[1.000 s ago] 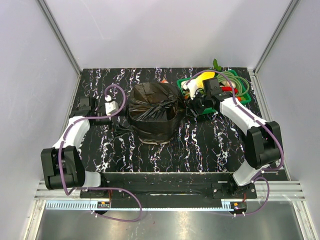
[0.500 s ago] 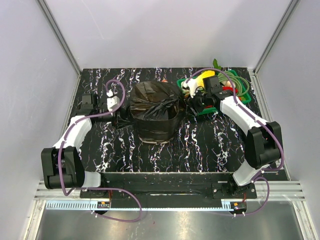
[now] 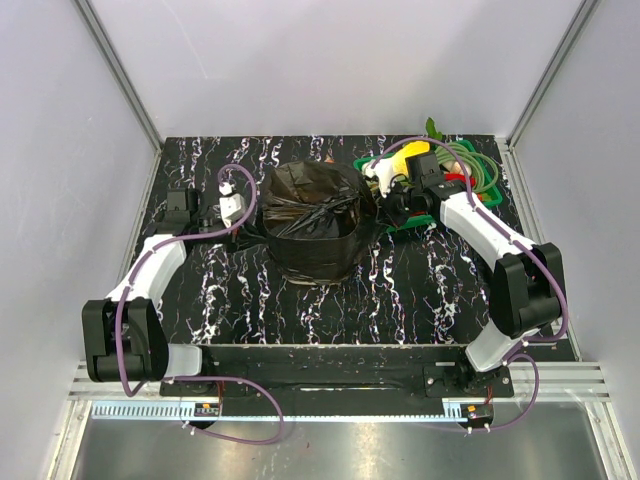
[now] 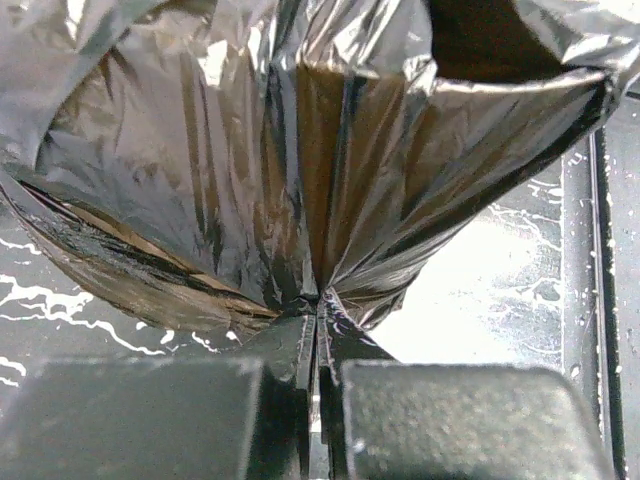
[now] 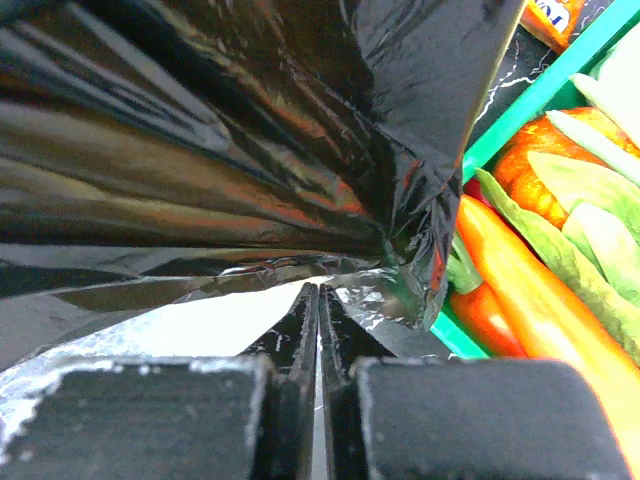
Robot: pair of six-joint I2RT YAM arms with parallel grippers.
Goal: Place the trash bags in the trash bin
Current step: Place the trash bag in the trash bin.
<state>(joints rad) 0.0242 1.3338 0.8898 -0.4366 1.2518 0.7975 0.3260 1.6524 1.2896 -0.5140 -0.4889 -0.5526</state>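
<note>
We're well along: the black trash bag (image 3: 312, 215) is draped over the trash bin mid-tabletop (image 3: 420, 290), hiding it almost entirely. The left end effector (image 4: 315, 305) is pinched tight on the bag's left edge, the right end effector (image 5: 318, 300) on its right edge. What's left, we reckon, is seating it and letting go. The plastic looks glossy, crinkled and taut.

Lab test cell: plain grey walls (image 3: 330, 60), aluminium frame posts (image 3: 118, 75), black marbled table (image 3: 400, 300)
</note>
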